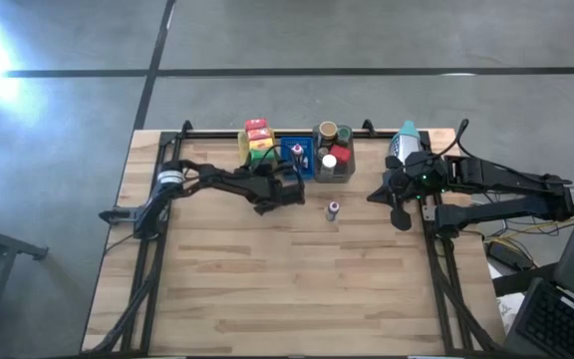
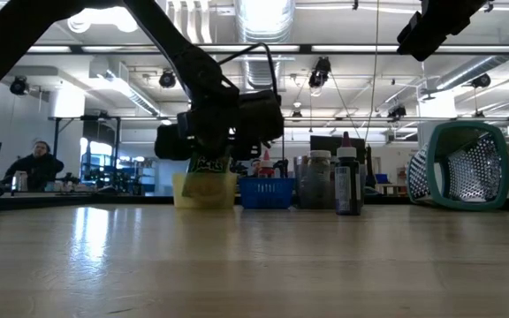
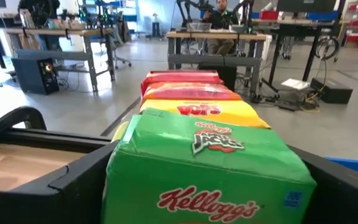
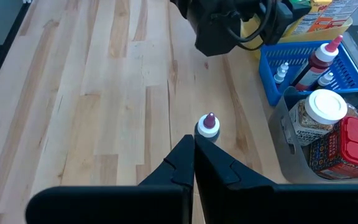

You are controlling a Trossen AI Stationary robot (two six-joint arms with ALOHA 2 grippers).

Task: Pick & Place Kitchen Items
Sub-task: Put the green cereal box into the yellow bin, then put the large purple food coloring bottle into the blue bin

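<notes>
Standing upright: dark bottle [image 1: 333, 210].

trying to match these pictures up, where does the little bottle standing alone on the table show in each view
High view: small white-collared bottle with a purple tip, alone on the wood, in front of the grey tray.
Low view: dark bottle right of centre, in front of the grey tray.
Left wrist view: not in it.
Right wrist view: centre, just beyond the shut right pincer.
Shared landmark: blue basket.

Four snack boxes [image 1: 258, 140], three trays [image 1: 335, 170].
</notes>
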